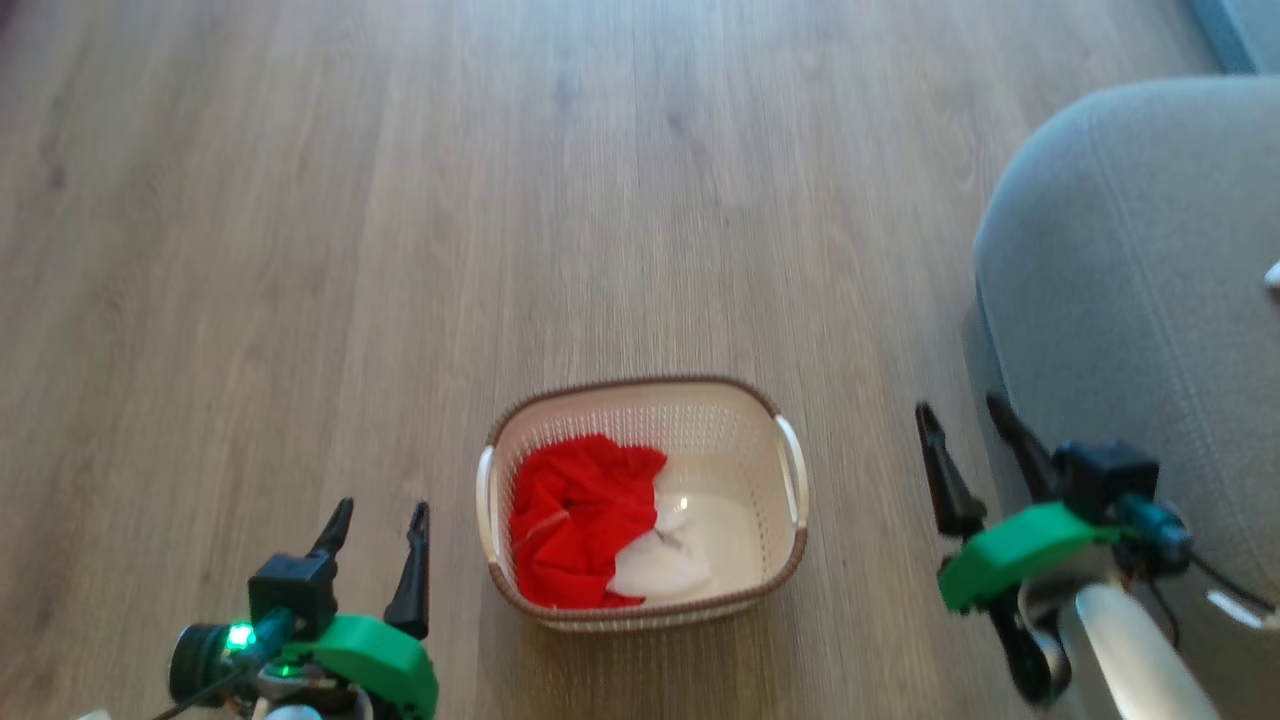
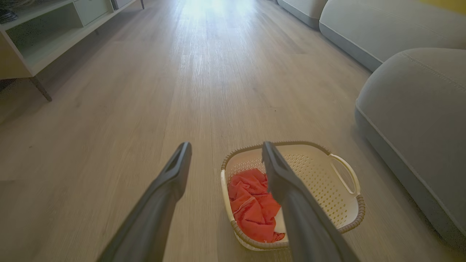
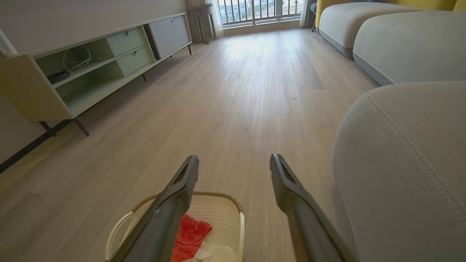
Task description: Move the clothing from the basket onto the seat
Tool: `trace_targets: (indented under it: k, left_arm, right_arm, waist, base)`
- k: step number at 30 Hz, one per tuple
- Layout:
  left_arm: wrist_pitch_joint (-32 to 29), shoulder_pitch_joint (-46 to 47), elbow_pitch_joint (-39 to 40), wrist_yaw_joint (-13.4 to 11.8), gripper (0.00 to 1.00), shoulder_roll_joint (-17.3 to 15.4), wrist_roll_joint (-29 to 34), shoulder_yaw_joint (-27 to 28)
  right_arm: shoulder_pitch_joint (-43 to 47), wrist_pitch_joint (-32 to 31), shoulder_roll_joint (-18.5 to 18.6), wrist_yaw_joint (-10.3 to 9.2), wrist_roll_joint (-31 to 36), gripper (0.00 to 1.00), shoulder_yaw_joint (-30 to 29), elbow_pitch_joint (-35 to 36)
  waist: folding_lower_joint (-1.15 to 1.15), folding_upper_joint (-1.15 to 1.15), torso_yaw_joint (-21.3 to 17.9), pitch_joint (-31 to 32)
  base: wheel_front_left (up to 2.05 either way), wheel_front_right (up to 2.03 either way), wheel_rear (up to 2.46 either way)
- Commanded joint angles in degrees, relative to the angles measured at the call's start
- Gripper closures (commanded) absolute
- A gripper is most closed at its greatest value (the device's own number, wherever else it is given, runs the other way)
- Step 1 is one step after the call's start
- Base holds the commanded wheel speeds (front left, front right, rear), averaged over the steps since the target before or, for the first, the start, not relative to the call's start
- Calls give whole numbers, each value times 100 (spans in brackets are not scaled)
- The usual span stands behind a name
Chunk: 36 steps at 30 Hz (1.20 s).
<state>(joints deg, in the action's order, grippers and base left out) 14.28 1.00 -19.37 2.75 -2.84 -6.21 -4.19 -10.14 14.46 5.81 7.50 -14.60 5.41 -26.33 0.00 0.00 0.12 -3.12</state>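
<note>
The cream basket (image 1: 742, 430) with a brown rim stands on the wood floor, lower middle of the head view. Red clothing (image 1: 578, 520) with a white patch lies crumpled in its left half; the right half shows bare bottom. The grey seat (image 1: 1130, 260) rises at the right, close to the basket. My left gripper (image 1: 381, 517) hangs open to the left of the basket, holding nothing. My right gripper (image 1: 960, 415) stands open between basket and seat, also holding nothing. The left wrist view shows the basket (image 2: 342, 203), the clothing (image 2: 253, 207) and the seat (image 2: 418, 109).
Bare wood floor (image 1: 500, 200) stretches ahead and to the left. A low pale cabinet (image 3: 72, 72) with open shelves and drawers runs along the far left wall. More grey sofa sections (image 3: 400, 40) lie beyond the seat, before a window.
</note>
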Motion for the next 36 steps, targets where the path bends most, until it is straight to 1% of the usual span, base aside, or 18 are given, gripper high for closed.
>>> trace_targets:
  k: [1, 8, 9, 14, 22, 25, 29, 36]
  left_arm:
    - [72, 317, 131, -56, 0, -4, -60, 94]
    - [72, 849, -33, -91, 0, -4, -185, -226]
    - [72, 849, -33, -91, 0, -4, -185, -226]
    - [72, 1314, -311, -82, 0, -4, -202, -488]
    - [72, 2283, -883, 42, 0, -4, 80, -817]
    - [72, 2709, -1236, 122, 0, -23, 300, -979]
    - [72, 3353, -1875, 247, 0, -109, 630, -1336]
    - [72, 4474, -3272, 351, 0, -234, 1115, -1919]
  right_arm:
    - [-443, 54, 34, -1, 60, 0, 144, 277]
    - [-1023, 54, 44, -1, 127, 0, 208, 545]
    - [-1023, 54, 44, -1, 127, 0, 208, 545]
    - [-1347, 54, 51, -1, 136, 0, 233, 653]
    - [-1825, 54, 9, -1, 145, 0, 265, 882]
    - [-1985, 54, -26, -1, 142, 0, 281, 964]
    - [-2147, 54, -100, -1, 140, 0, 293, 1049]
    - [-2280, 54, -208, -1, 91, 0, 290, 1134]
  waist:
    - [0, 0, -108, -353]
    - [0, 0, -331, -1268]
    - [0, 0, -331, -1268]
    - [0, 0, -455, -1838]
    - [0, 0, -708, -2768]
    - [0, 0, -844, -3100]
    - [0, 0, -1041, -3477]
    - [0, 0, -1324, -4003]
  base:
    - [0, 0, 0]
    - [0, 0, 0]
    - [0, 0, 0]
    - [0, 0, 0]
    - [0, 0, 0]
    - [0, 0, 0]
    - [0, 0, 0]
    - [0, 0, 0]
